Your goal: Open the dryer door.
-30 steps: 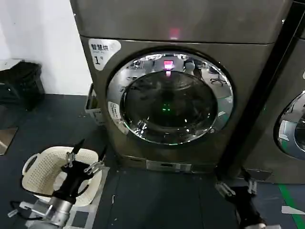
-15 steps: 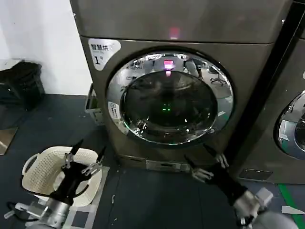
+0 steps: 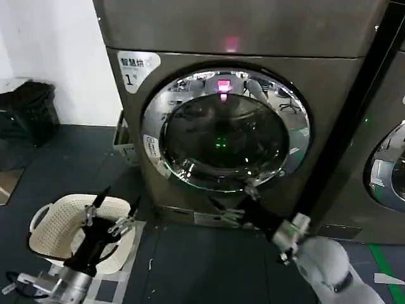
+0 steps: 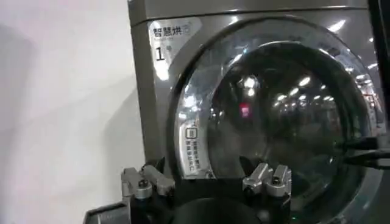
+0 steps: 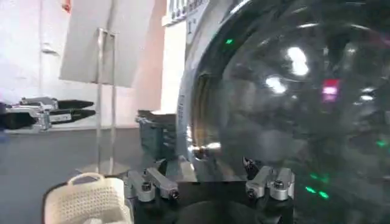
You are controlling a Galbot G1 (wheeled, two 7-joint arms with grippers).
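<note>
The dryer door (image 3: 224,130) is a round door of dark glass in a wide chrome ring, and it sits flush in the bronze-grey machine marked "1" (image 3: 131,79). My right gripper (image 3: 235,201) is open, its fingers spread just below the door's lower rim, close to the machine's front. In the right wrist view the door glass (image 5: 292,91) stands very near that gripper (image 5: 210,176). My left gripper (image 3: 114,208) hangs open over a white basket, well left of the door. The left wrist view has the door (image 4: 274,122) straight ahead of that open gripper (image 4: 207,178).
A white plastic basket (image 3: 54,231) sits on the dark floor at front left. A grey crate (image 3: 123,142) leans against the machine's left side, and a black crate (image 3: 28,111) stands by the white wall. A neighbouring machine (image 3: 386,171) with its own chrome door is at right.
My right arm has swung up and left from the floor at lower right to the door's lower rim. The left arm has barely moved, and the door stays flush.
</note>
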